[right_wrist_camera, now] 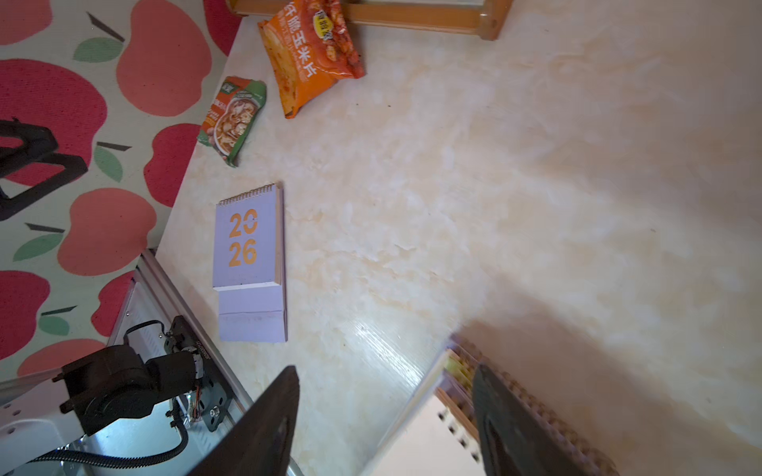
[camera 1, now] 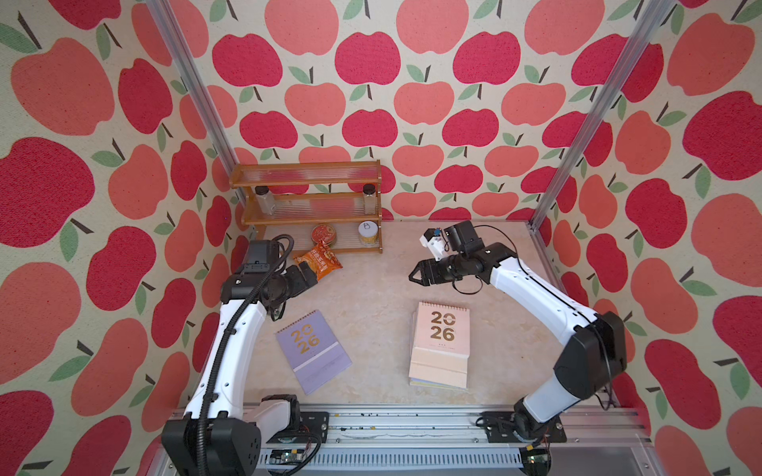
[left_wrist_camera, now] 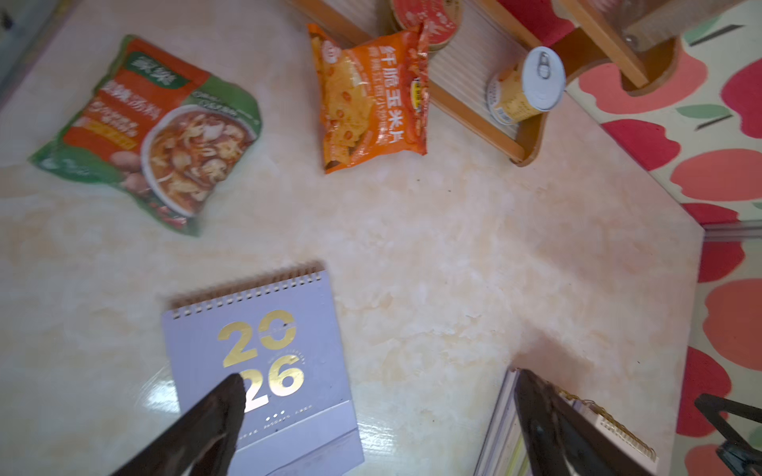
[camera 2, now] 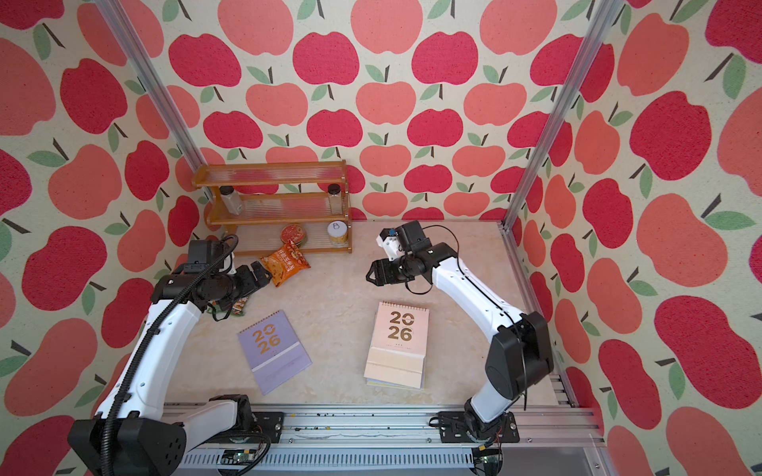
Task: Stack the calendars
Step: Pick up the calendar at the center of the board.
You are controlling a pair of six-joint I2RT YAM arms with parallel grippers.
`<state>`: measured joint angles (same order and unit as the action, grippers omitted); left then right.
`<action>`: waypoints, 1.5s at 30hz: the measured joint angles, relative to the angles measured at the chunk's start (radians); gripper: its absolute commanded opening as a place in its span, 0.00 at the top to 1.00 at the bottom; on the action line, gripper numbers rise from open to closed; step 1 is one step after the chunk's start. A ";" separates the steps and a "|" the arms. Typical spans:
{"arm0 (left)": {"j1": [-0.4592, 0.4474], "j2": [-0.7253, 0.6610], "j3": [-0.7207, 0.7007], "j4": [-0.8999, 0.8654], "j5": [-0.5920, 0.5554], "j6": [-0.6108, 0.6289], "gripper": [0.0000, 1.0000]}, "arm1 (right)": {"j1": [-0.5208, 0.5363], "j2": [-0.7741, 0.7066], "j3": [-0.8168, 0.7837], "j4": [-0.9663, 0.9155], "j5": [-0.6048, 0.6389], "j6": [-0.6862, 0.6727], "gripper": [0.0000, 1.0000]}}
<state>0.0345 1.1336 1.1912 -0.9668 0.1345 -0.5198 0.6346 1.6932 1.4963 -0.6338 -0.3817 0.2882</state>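
Calendars: pink pile (camera 1: 440, 346) sits low in mid of pic, purple calendar (camera 1: 313, 350) lies alone, low & left of it. My left claw (camera 1: 307, 274) is wide, right claw (camera 1: 415, 275) open too, both empty. Next, I think: left claw goes down, grabs purple calendar's edge, puts it on pile.

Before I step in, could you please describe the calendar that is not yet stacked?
On the beige tabletop, look beside the left arm. The lilac calendar lies alone there, flat; the stack nearby is topped pale pink.

Bright, even light; glare on table (right_wrist_camera: 371, 338); wrist views blurred, edges warped.
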 measured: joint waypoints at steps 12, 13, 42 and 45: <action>0.092 -0.351 -0.373 -0.051 0.020 -0.185 0.01 | 0.142 0.389 0.203 0.058 -0.201 -0.019 0.32; 0.095 -0.374 -0.401 -0.039 0.038 -0.195 0.01 | 0.142 0.405 0.208 0.058 -0.210 -0.019 0.32; 0.198 -0.124 -0.633 0.213 0.133 -0.275 0.01 | 0.258 0.645 0.428 0.107 -0.311 0.069 0.32; 0.224 -0.089 -0.642 0.237 0.143 -0.275 0.01 | 0.262 0.655 0.432 0.108 -0.320 0.078 0.32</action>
<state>0.2584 1.0451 0.5488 -0.7300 0.2775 -0.7948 0.8970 2.3478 1.9282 -0.5259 -0.7021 0.3660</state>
